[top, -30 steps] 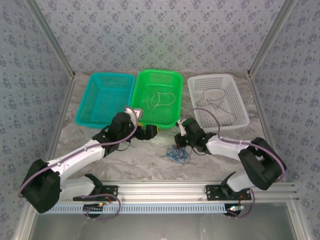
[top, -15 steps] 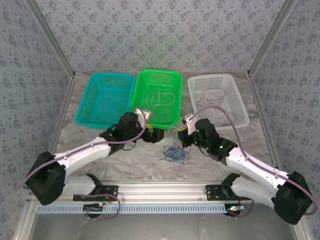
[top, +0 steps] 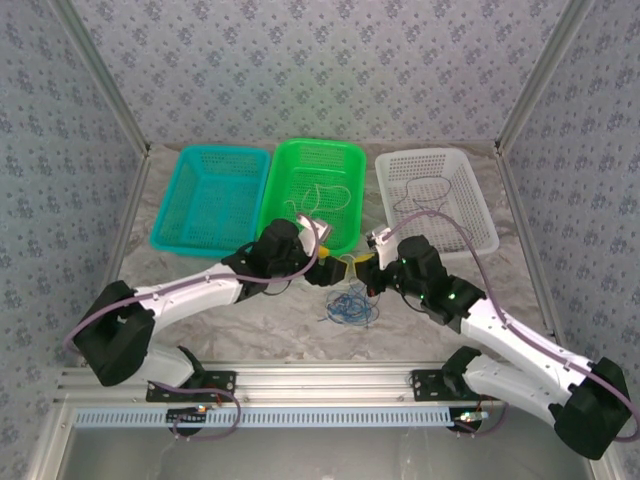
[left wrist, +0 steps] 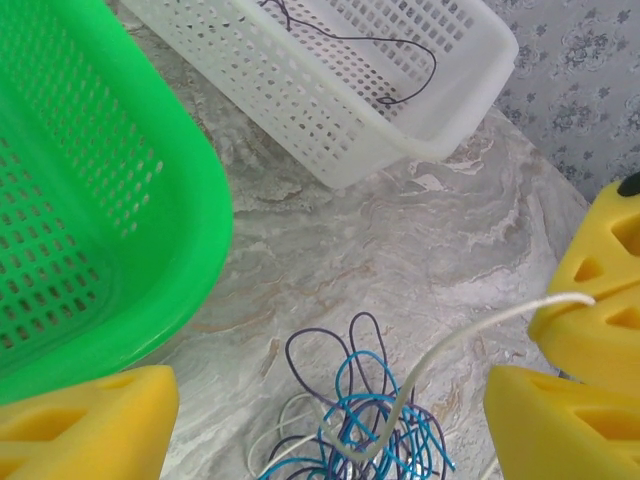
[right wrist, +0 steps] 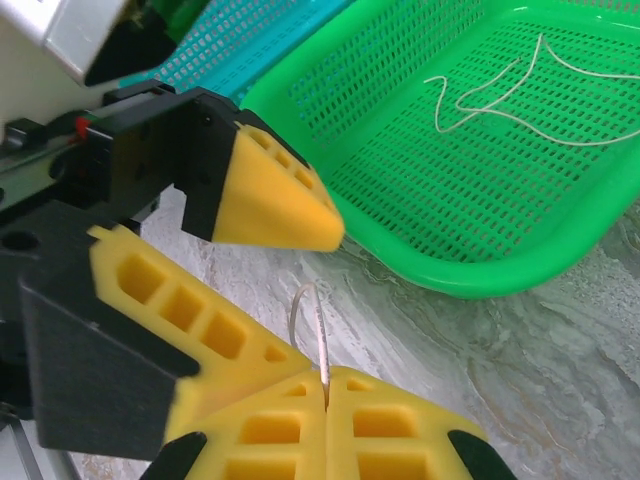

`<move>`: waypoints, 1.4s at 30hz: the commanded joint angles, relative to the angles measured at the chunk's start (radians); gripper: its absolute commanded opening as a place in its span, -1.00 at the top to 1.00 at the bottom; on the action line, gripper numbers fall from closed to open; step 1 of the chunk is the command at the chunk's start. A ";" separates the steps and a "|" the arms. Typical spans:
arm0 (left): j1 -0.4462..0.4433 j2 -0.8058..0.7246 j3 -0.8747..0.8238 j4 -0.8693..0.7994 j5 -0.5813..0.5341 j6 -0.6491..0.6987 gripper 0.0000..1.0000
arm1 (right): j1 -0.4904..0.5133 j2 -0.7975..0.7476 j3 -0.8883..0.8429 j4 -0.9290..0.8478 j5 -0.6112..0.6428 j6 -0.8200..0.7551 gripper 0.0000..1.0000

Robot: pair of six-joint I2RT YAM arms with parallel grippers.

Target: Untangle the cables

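Note:
A tangle of thin blue, dark and whitish cables [top: 350, 308] lies on the marble tabletop in front of the green basket [top: 318, 165]. In the left wrist view the tangle [left wrist: 372, 425] sits between and beyond the yellow fingers [left wrist: 85, 425] of my left gripper [left wrist: 332, 402], which is open. A whitish cable [left wrist: 470, 335] rises from the tangle to my right gripper [right wrist: 326, 388], which is shut on its end. In the top view the left gripper [top: 337, 268] and the right gripper [top: 367, 266] nearly touch above the tangle.
Three baskets stand in a row at the back: teal [top: 172, 215], green with a whitish cable [right wrist: 500, 90] inside, and white [top: 480, 215] holding a dark cable [left wrist: 400, 45]. The green basket's rim [left wrist: 190, 250] is close to the left gripper.
My left gripper has moved right until it is close to the right gripper. The right arm has risen, its gripper staying above the tangle with the whitish cable.

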 commanded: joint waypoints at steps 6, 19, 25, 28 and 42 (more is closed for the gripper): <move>-0.023 0.038 0.067 0.012 -0.042 0.036 -0.02 | 0.005 -0.034 0.030 -0.006 -0.045 0.009 1.00; -0.023 0.029 0.068 0.116 -0.041 -0.019 1.00 | -0.007 -0.076 0.033 -0.132 0.085 0.029 0.23; -0.023 0.028 0.060 0.180 -0.013 -0.038 1.00 | -0.010 -0.086 0.021 -0.094 0.049 0.045 0.87; -0.024 0.030 0.052 0.180 -0.035 -0.056 1.00 | -0.010 -0.086 0.025 -0.099 0.074 0.045 0.53; 0.000 -0.038 0.075 0.166 -0.064 -0.180 1.00 | 0.010 -0.151 -0.208 0.122 0.145 0.093 -0.56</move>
